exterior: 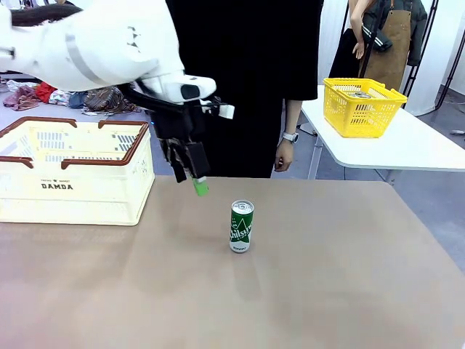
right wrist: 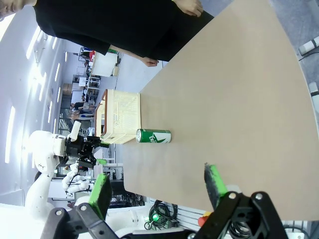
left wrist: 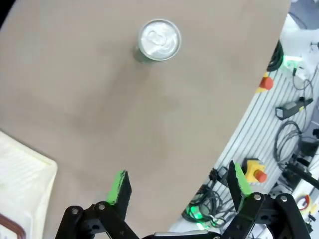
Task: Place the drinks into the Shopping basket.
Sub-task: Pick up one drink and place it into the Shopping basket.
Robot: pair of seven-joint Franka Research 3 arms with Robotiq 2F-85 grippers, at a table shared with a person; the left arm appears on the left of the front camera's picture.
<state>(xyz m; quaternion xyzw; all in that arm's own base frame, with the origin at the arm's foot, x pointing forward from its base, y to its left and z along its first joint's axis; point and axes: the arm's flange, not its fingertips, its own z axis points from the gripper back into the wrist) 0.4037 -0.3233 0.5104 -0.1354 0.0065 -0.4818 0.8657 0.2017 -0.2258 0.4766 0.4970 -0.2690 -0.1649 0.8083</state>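
Slim green aluminium can (exterior: 241,227) with silver top stands upright on brown table (exterior: 327,276), right of cream slotted plastic Shopping basket (exterior: 109,189), well apart from it. Left gripper (exterior: 192,182) hovers between basket and can, jaws spread wide, empty (likely ready for grasp). Right gripper (right wrist: 158,186) jaws released too, nothing between

The brown table (exterior: 327,291) bears an upright green can (exterior: 241,227) and the cream Shopping basket (exterior: 87,198).

You've got 1 green can (exterior: 242,229), 1 cream DAMDA basket (exterior: 73,198). Add 1 yellow mesh basket (exterior: 360,120), so 2 baskets tot.
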